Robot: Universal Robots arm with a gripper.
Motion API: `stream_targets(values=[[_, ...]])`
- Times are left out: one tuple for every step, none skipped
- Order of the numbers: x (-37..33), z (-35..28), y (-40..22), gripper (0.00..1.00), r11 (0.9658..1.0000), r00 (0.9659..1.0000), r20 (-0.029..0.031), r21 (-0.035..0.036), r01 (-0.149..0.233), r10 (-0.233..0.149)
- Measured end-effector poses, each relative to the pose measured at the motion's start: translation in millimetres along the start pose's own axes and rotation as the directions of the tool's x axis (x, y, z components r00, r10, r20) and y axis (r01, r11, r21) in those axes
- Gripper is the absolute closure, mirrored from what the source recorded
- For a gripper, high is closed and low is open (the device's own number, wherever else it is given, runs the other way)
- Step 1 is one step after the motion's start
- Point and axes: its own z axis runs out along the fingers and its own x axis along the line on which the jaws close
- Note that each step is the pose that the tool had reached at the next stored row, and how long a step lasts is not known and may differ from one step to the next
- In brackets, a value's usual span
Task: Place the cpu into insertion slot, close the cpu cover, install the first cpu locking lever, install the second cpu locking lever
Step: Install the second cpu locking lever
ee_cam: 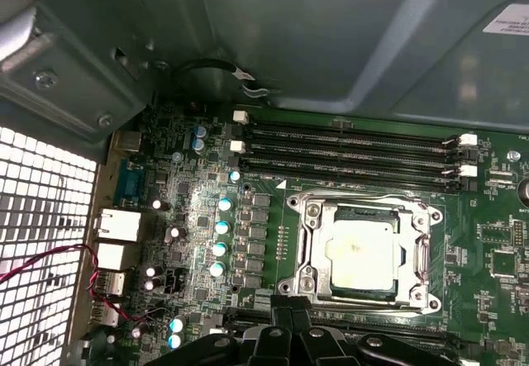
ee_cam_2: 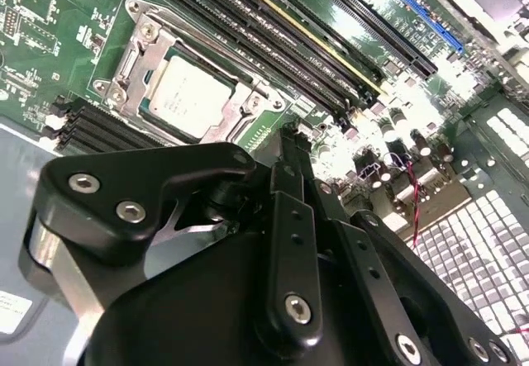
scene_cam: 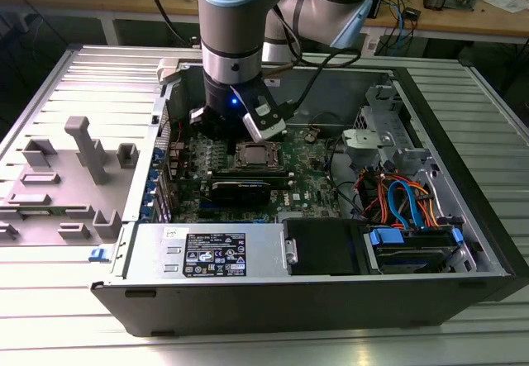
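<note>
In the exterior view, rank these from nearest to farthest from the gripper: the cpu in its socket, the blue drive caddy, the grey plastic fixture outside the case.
1. cpu: on the motherboard, just below the gripper.
2. grey plastic fixture: outside the case, at the exterior view's left.
3. blue drive caddy: in the case's front corner, at the exterior view's right.

Silver cpu [ee_cam: 361, 254] under closed cpu cover [ee_cam: 307, 242]

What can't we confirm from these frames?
- Insertion slot contacts: hidden under the cpu in both wrist views.
- Locking levers latched or not: too fine to tell around the cpu cover in the first wrist view.
- Socket's near edge: cut off by the end effector in the second wrist view.
</note>
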Motion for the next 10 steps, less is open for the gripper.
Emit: stream_targets(values=[[0.0, -0.3, 0.1, 0.89, 1.0000, 1.0000, -0.0008, 0.0011, 0.000, 0.000], [-0.1, 0.3, 0.0, 0.89, 1.0000, 1.0000, -0.0040, 0.0069, 0.000, 0.000], [-0.1, 0.3, 0.0, 0.89, 1.0000, 1.0000, -0.0041, 0.0071, 0.000, 0.000], [-0.1, 0.3, -0.1, 0.89, 1.0000, 1.0000, -0.0041, 0.0073, 0.000, 0.001], [-0.1, 0.3, -0.1, 0.89, 1.0000, 1.0000, -0.0041, 0.0074, 0.000, 0.001], [-0.1, 0.3, -0.1, 0.89, 1.0000, 1.0000, -0.0042, 0.0075, -0.001, 0.001], [-0.1, 0.3, 0.0, 0.89, 1.0000, 1.0000, -0.0042, 0.0080, -0.001, 0.001], [-0.1, 0.3, 0.0, 0.89, 1.0000, 1.0000, -0.0042, 0.0083, -0.001, 0.001], [-0.1, 0.3, -0.1, 0.89, 1.0000, 1.0000, -0.0042, 0.0085, -0.001, 0.001], [-0.1, 0.3, 0.0, 0.89, 1.0000, 1.0000, -0.0043, 0.0086, -0.001, 0.001]])
